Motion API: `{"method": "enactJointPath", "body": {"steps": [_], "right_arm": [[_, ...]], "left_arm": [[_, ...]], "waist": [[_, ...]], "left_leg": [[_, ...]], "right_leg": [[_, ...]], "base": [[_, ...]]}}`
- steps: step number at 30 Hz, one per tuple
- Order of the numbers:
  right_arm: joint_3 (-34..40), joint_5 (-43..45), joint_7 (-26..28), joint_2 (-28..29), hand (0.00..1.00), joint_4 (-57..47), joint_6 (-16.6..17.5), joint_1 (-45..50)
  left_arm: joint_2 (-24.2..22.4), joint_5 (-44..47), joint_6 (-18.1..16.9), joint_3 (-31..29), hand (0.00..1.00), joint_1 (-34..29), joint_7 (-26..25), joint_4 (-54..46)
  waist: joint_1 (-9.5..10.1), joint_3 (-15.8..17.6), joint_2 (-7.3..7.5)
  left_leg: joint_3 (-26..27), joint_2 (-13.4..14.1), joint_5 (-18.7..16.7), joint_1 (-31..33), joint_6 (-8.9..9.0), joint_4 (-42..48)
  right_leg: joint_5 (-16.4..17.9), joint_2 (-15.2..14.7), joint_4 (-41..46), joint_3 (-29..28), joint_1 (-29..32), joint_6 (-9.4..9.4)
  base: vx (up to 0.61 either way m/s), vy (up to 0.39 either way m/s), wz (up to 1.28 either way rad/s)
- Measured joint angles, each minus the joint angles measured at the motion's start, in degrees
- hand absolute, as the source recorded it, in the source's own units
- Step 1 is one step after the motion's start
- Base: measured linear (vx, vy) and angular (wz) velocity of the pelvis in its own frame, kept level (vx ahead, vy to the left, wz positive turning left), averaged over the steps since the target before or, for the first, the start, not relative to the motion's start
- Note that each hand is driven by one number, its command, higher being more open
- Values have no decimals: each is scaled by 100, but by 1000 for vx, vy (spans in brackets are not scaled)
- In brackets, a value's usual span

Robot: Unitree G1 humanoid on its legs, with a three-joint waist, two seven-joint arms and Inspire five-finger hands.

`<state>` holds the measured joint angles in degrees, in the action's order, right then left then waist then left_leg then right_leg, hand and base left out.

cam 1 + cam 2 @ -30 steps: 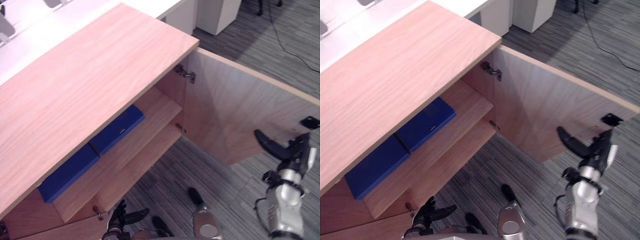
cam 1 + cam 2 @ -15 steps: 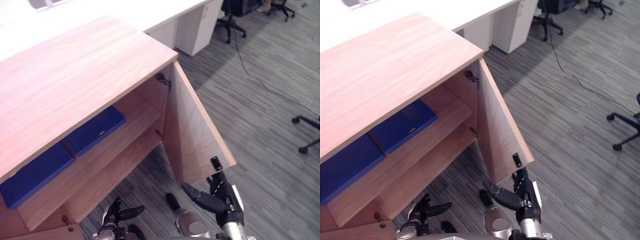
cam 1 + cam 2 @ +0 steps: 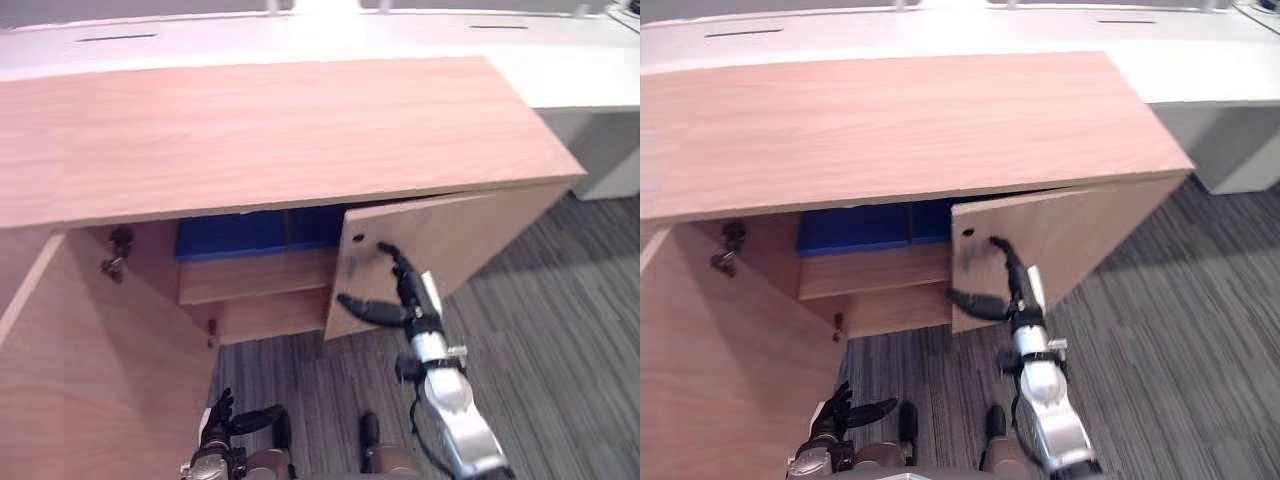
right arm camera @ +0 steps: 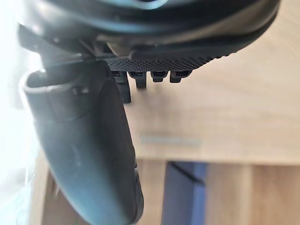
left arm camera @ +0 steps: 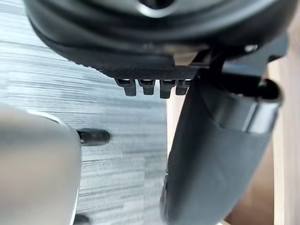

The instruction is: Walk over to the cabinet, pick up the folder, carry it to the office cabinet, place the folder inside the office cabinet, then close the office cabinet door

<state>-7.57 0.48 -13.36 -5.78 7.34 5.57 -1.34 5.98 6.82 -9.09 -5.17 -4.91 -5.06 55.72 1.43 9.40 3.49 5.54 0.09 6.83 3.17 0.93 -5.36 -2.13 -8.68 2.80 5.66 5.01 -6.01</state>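
My right hand (image 3: 398,292) is up in the middle of the frame, flat against the outer face of the right door (image 3: 455,238). The fingers (image 3: 392,258) are straight and close together with their tips on the wood, and my thumb (image 3: 362,306) sticks out wide toward the door's lower corner. Nothing is gripped. In the right wrist view my thumb (image 4: 86,154) looms dark in front of the pale door panel, with a strip of blue showing past the door's edge.

The right door stands at an angle and is not shut; its free edge juts out from the cabinet (image 3: 280,130), whose top spans the upper half of the frame. The left door (image 3: 90,370) hangs wide open at lower left, with its hinge (image 3: 114,262) showing by the dark opening.

Through the gap between the doors, just above centre, a blue folder (image 3: 232,236) lies flat on the shelf (image 3: 255,276), and a second folder (image 3: 315,226) lies right beside it. Both are inside the cabinet, neither in my hands.

My left hand (image 3: 226,420) is down at the bottom edge over the grey carpet (image 3: 560,350), fingers loosely spread, thumb out, empty. A white desk (image 3: 590,75) runs behind the cabinet at upper right.
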Motion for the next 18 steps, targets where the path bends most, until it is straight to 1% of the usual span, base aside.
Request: {"method": "enactJointPath", "body": {"steps": [1, 2, 3, 5, 7, 9, 10, 12, 14, 15, 17, 18], "right_arm": [[304, 11, -309, 124, 100, 185, 35, -50], [518, 12, -360, 117, 100, 366, 56, -127], [607, 54, -485, -37, 100, 676, 98, -269], [610, 57, -484, -139, 100, 923, 119, -372], [761, 133, -555, -160, 100, 1106, 138, -497], [776, 166, -544, -193, 100, 1144, 326, -337], [779, 169, -529, -200, 100, 1173, 350, -295], [785, 172, -417, -278, 100, 1384, 411, -177], [800, 167, -104, -359, 100, 1892, 474, 133], [790, 166, -8, -358, 100, 2098, 468, 217], [780, 145, 359, -276, 100, 3108, 410, 449], [783, 133, 431, -245, 100, 3344, 356, 488]], "left_arm": [[2, 2, -2, -1, 100, -14, 1, -30], [7, 2, -1, 1, 100, -21, 1, -42], [8, 5, 1, 1, 100, -24, 0, -53], [6, 35, 5, 0, 100, -25, 1, -60], [-24, 106, 4, 0, 100, -43, 10, -91], [-57, 283, 0, -80, 100, -139, 4, -183], [-67, 320, 0, -123, 100, -158, 4, -185], [-106, 508, -4, -197, 100, -259, 9, -277], [-226, 758, -52, -472, 100, -456, 7, -503], [-237, 790, -54, -516, 100, -507, 5, -567], [-264, 820, -68, -702, 100, -720, 10, -873], [-273, 830, -70, -743, 100, -780, 9, -968]], "waist": [[20, 3, -6], [19, 4, -7], [20, 13, -22], [29, 28, -51], [29, 53, -116], [19, 70, -169], [22, 61, -183], [31, 39, -226], [128, 24, -258], [175, 22, -260], [307, 28, -305], [341, 41, -332]], "left_leg": [[-68, -25, -1, 11, -2, -1], [-115, -40, -2, 18, -2, -1], [-181, -59, -1, 36, -2, -2], [-229, -71, 0, 36, -1, -2], [-362, -89, -13, 68, -20, -3], [-529, -86, -7, 93, -11, -3], [-580, -86, -2, 96, -5, -3], [-773, -103, 13, 108, 16, -3], [-1100, -137, 58, 132, 59, -2], [-1211, -149, 61, 132, 62, -2], [-1740, -233, 171, 200, 22, 0], [-1868, -259, 183, 211, 26, 1]], "right_leg": [[14, -29, -1, 76, -47, -17], [32, -42, -5, 100, -57, -38], [42, -50, -25, 121, -69, -38], [50, -51, -34, 161, -93, -40], [82, -50, -45, 280, -124, -40], [122, -37, -79, 440, -203, -37], [134, -34, -85, 487, -226, -36], [198, -39, -104, 692, -321, -32], [334, -45, -116, 1056, -500, -27], [380, -48, -113, 1181, -550, -21], [561, -75, -77, 1750, -757, -15], [576, -88, -56, 1894, -808, 22]], "base": [[16, 53, 26], [17, 56, 25], [7, 29, 15], [0, 20, 16], [-3, 7, 29], [19, -21, 35], [33, -34, 41], [43, -32, 49], [85, -52, 81], [121, -66, 101], [139, -60, 120], [126, -44, 117]]}}
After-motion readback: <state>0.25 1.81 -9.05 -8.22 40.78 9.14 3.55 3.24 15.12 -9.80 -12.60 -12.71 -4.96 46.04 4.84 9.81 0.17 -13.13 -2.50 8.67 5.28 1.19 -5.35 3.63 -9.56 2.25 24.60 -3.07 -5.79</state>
